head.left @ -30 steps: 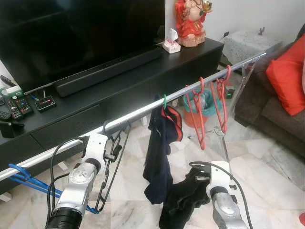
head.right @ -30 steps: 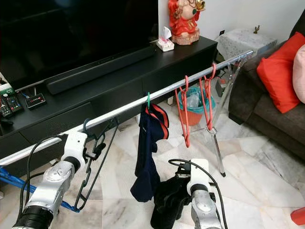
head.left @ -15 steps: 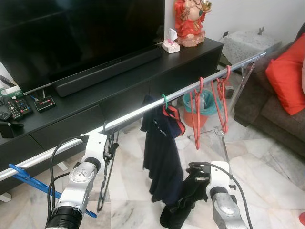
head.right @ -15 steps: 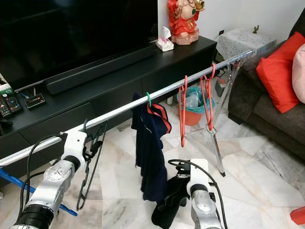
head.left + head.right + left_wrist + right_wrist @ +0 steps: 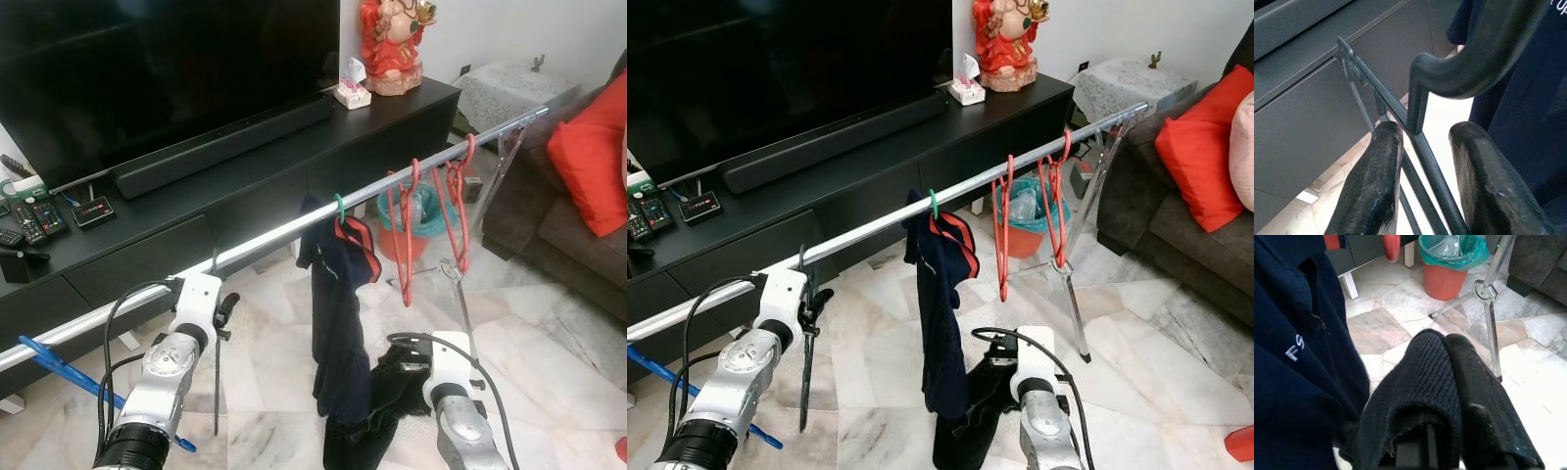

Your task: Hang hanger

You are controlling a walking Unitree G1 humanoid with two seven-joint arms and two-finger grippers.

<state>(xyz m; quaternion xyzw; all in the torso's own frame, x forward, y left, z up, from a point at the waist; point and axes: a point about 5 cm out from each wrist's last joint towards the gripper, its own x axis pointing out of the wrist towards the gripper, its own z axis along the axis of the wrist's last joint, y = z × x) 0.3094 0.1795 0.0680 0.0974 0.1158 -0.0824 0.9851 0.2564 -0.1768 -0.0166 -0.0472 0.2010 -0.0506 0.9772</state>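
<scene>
A black wire hanger (image 5: 216, 372) hangs edge-on by its hook from the silver rail (image 5: 274, 235). My left gripper (image 5: 224, 311) is at its neck, just below the rail. In the left wrist view the fingers (image 5: 1376, 181) stand apart on either side of the hanger's bar (image 5: 1425, 161), open and not clamping it. A navy shirt (image 5: 338, 333) hangs on a green-hooked hanger (image 5: 339, 204) at mid rail. Low beside the shirt, my right gripper (image 5: 416, 367) is shut on a black knit cloth (image 5: 1425, 377) that droops toward the floor.
Red hangers (image 5: 431, 215) hang farther along the rail. A blue hanger (image 5: 59, 367) is at its near left end. The black TV stand (image 5: 294, 147) with a soundbar runs behind the rail. An orange bin (image 5: 416, 220), the rack's leg (image 5: 460, 294) and a sofa (image 5: 568, 235) are at right.
The black hanger has turned from face-on to edge-on and now hangs straight down from the rail. The navy shirt has swung and narrowed. The black cloth has shifted slightly.
</scene>
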